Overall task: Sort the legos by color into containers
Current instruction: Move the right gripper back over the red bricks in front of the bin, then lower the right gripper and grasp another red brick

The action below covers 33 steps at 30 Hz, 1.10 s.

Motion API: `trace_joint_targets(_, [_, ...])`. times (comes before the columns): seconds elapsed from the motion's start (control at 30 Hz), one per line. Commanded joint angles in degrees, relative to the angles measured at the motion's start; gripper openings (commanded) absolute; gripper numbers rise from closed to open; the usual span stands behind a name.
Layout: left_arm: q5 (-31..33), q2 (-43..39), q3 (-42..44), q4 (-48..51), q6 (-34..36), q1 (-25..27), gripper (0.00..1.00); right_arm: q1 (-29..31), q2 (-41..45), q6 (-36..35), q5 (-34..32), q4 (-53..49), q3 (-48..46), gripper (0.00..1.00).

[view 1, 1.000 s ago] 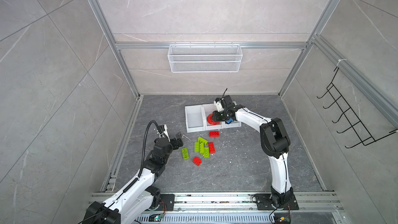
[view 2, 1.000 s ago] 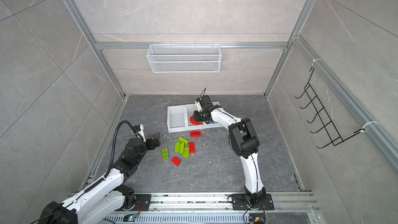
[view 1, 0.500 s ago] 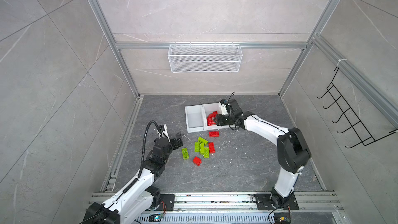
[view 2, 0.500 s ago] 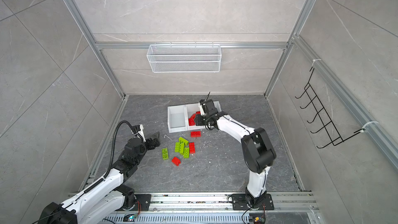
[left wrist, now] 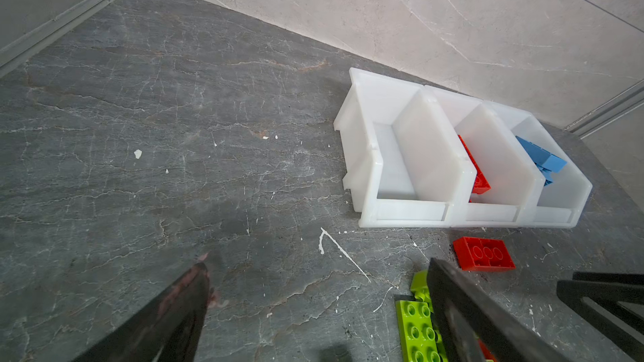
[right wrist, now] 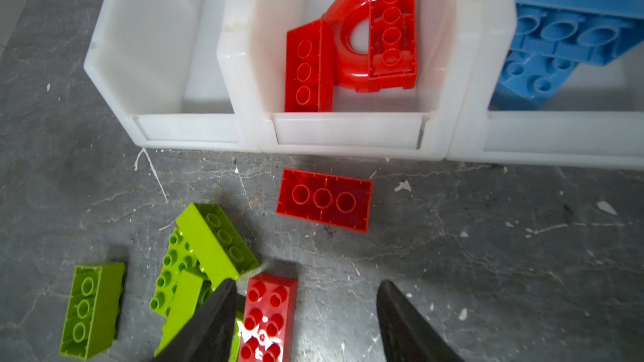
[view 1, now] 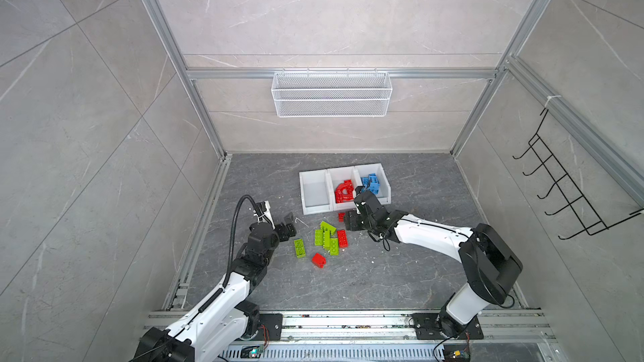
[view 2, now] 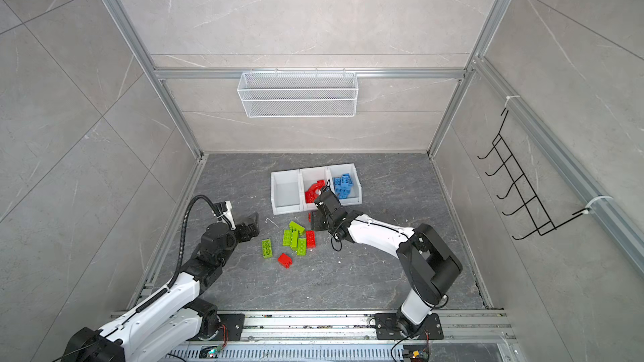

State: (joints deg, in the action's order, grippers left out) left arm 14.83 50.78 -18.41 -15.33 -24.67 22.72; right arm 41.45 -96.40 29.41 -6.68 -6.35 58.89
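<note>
Right hand [right wrist: 306, 285], released and empty, hovers near red lego [right wrist: 324, 200] outside containers [right wrist: 348, 130].

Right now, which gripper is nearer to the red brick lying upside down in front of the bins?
Right. The right gripper hangs open with the red brick just ahead of it; the left gripper is farther off, beyond the green bricks.

Blue legos [right wrist: 571, 29] — partly out of frame, R wrist view
</note>
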Motion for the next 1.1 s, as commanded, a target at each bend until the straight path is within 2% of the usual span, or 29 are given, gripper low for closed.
trace_joint_targets(0.0, [0.27,0.17,-1.64,-1.93,0.58,-0.4,0.99,0.03,-2.51,1.95,-2.48,-3.19,3.38,0.71])
trace_joint_targets(0.2, [-0.01,0.43,-1.7,-2.08,0.56,-0.4,0.99,0.38,-5.97,4.05,-3.54,-2.44,4.95,0.79])
trace_joint_targets(0.4, [0.29,1.07,-1.63,-2.27,0.49,-0.42,0.99,2.13,-11.72,3.99,-8.75,-6.53,9.88,0.82])
trace_joint_targets(0.6, [0.55,0.45,-1.53,-2.15,0.36,-0.4,0.99,2.31,-12.81,4.74,-10.92,-6.14,10.04,0.86])
trace_joint_targets(1.07, [0.7,0.79,-1.48,-2.24,0.26,-0.4,0.99,2.31,-19.0,4.59,-12.34,-5.93,14.07,0.86])
